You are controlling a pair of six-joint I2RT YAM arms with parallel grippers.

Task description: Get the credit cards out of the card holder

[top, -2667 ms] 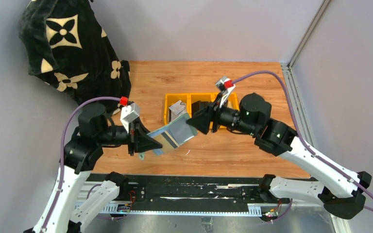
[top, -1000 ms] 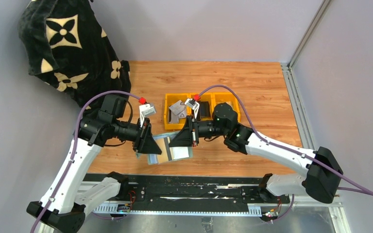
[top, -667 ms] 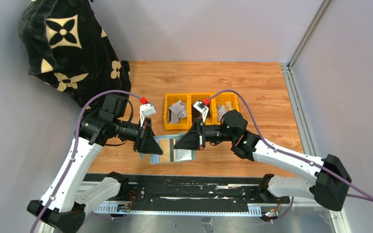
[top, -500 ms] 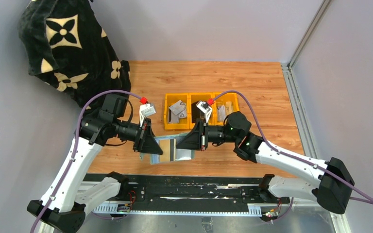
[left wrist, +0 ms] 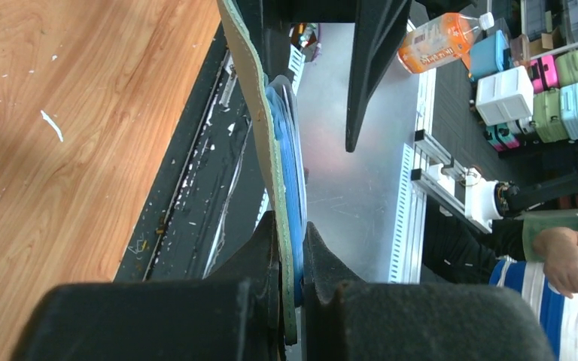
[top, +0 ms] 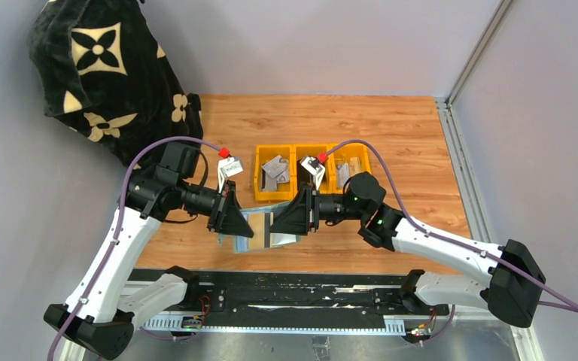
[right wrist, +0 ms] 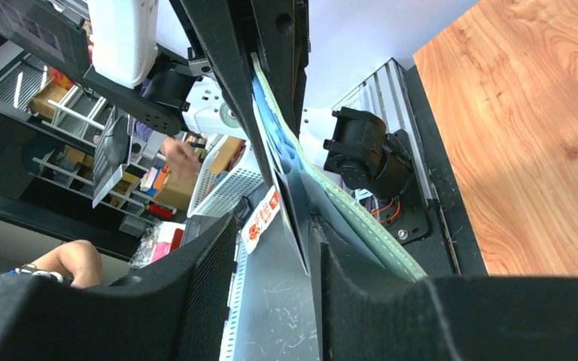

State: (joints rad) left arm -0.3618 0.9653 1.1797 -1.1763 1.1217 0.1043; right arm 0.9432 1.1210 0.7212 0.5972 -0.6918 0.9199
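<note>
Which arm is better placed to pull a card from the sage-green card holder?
Likely right: the left gripper is shut on the sage-green card holder; the right gripper sits open at its pockets.

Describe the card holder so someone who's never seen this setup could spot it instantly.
Find the row of yellow bins on the wooden table. Nearer the arms, the card holder hangs between the left tool, pinching its edge, and the right tool. Only it is pale green with blue lining.
</note>
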